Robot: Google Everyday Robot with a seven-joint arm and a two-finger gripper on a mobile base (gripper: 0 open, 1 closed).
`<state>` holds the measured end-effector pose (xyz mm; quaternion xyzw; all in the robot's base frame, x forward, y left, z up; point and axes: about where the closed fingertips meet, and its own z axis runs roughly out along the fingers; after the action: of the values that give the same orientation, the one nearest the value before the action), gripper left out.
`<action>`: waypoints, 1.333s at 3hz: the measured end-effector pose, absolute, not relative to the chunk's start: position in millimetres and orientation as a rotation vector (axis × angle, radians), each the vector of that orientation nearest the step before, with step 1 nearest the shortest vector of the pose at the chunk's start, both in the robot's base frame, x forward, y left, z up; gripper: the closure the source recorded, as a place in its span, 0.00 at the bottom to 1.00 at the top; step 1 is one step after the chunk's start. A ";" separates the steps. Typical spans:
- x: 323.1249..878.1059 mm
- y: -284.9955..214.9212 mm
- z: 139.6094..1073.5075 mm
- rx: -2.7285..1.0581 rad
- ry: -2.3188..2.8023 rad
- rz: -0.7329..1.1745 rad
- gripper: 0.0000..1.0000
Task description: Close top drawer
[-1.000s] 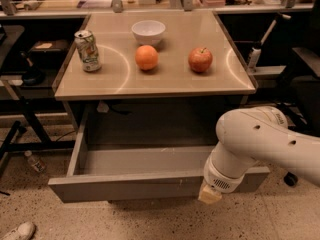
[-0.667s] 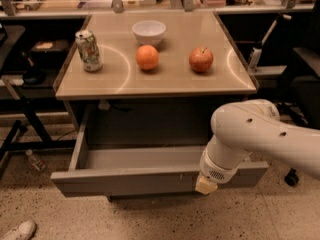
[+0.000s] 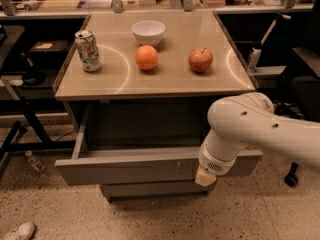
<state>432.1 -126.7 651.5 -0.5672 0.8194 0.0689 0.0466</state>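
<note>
The top drawer (image 3: 125, 168) is a wide, shallow grey drawer under the tan tabletop. It stands partly pulled out, and its long plain front panel faces me. My white arm (image 3: 250, 126) reaches in from the right. My gripper (image 3: 205, 177) is at the arm's lower end, against the right part of the drawer's front panel. Only its tan tip shows below the arm's round white wrist. The drawer's inside looks empty.
On the tabletop (image 3: 170, 84) stand a drink can (image 3: 88, 50), a white bowl (image 3: 148, 32), an orange (image 3: 147, 57) and a red apple (image 3: 200, 59). A narrower drawer front (image 3: 150, 189) sits below. A bottle (image 3: 35, 161) and a shoe (image 3: 18, 231) lie on the floor at left.
The drawer has slid further in under the table. My arm and gripper have moved with its front panel toward the cabinet.
</note>
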 end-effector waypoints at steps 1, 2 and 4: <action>432.2 -126.9 651.5 -1.730 2.501 0.210 1.00; 436.1 -143.3 648.0 -1.620 2.541 0.177 1.00; 471.3 -165.5 645.2 -1.530 2.574 0.057 1.00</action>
<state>471.3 -165.5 645.2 -0.5095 0.8571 0.0189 0.0733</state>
